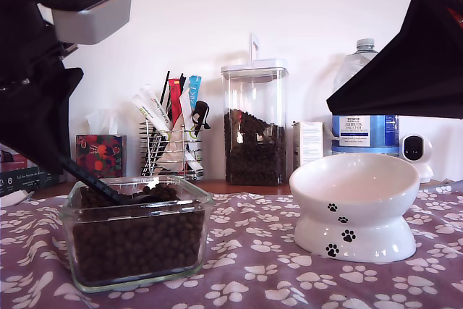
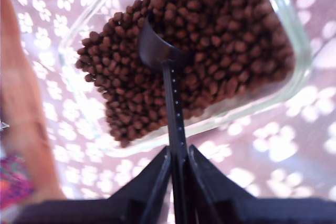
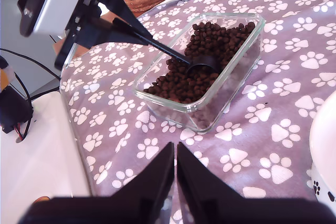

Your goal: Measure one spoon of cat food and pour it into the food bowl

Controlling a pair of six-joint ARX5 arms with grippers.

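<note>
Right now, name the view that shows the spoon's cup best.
The first wrist view: the spoon sits close, its cup dug into the cat food. The second wrist view shows it smaller; in the exterior view the cup is nearly hidden among kibble.

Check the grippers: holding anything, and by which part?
My first gripper clamps the spoon by the end of its thin handle, cup down in the cat food. My second gripper is shut and holds nothing.

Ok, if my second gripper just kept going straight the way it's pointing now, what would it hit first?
Most likely the purple paw-print tablecloth: my second gripper is shut, holds nothing, and points down at bare cloth short of the glass dish. The dish lies further along that line, but depth is hard to judge.
</note>
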